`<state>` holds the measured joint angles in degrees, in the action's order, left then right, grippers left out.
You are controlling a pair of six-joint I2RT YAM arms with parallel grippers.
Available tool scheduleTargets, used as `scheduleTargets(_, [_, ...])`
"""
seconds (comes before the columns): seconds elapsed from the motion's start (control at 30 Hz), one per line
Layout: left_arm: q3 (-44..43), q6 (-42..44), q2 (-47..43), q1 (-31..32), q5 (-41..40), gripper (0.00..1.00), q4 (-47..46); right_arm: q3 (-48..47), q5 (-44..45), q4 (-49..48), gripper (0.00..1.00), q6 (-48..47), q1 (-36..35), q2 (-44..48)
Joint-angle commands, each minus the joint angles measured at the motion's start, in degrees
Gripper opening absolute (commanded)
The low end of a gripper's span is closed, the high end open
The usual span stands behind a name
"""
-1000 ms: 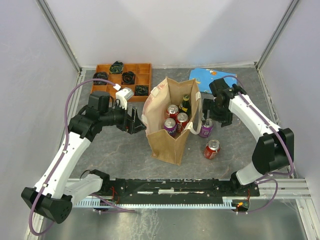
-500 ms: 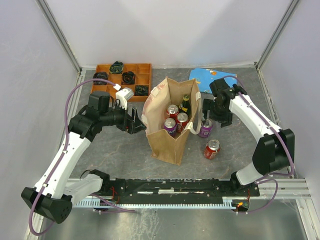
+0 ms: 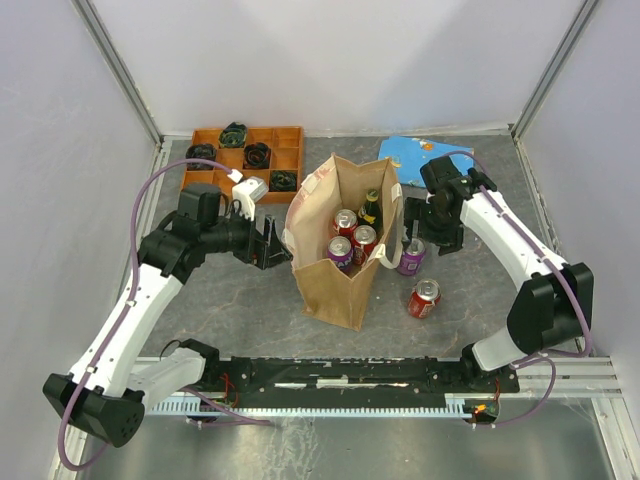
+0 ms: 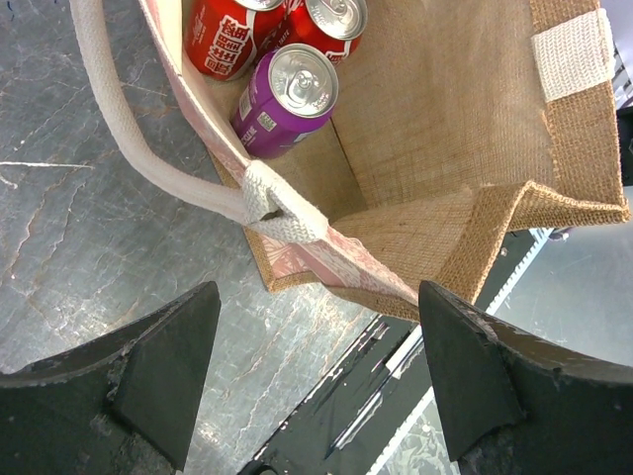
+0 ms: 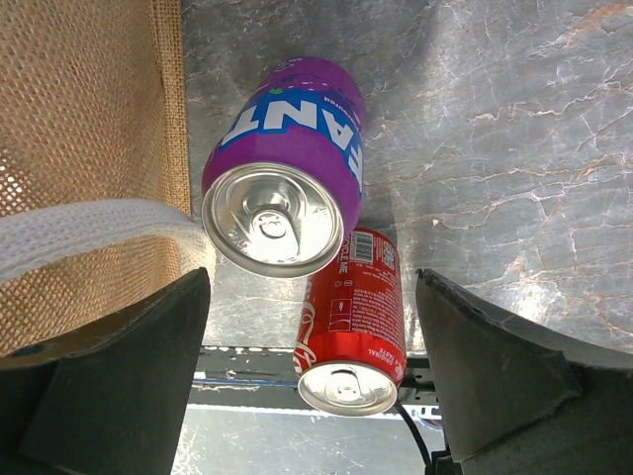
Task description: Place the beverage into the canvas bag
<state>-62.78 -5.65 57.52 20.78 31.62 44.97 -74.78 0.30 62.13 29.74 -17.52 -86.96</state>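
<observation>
The left hand point(image 3: 274, 245) has stayed still beside the canvas bag point(image 3: 328, 285).

The left arm point(image 3: 128, 305) and right arm point(image 3: 505, 235) have white shells and black joints; a lilac cable point(image 3: 134, 240) trails each; black bases point(image 3: 98, 410) sit toward six o'clock; pincer fingers point(image 4: 148, 376) are matte black wedges

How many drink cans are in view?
5. In the bag: two red cans and a purple can. On the table right of it: a second purple can and, nearer the arm bases, a third red can. The bag may hide more.
</observation>
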Motion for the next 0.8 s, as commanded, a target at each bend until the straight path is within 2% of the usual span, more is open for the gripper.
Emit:
scheduleTargets(0.0, [0.25,3.05,-0.56,0.58,1.07,0.87,-0.75,-0.66,-0.35,-1.66,0.92,-0.21,-0.76,-0.25])
scheduleTargets(0.57, [0.60,3.00,-1.96,0.58,0.20,0.87,-0.15,-2.89,3.79,-4.57,0.92,-1.85,-2.24,-7.69])
scheduleTargets(0.77, [0.46,3.06,-2.06,0.62,-0.05,0.87,-0.06,-2.39,4.10,-5.19,0.88,-2.05,-2.24,-9.16])
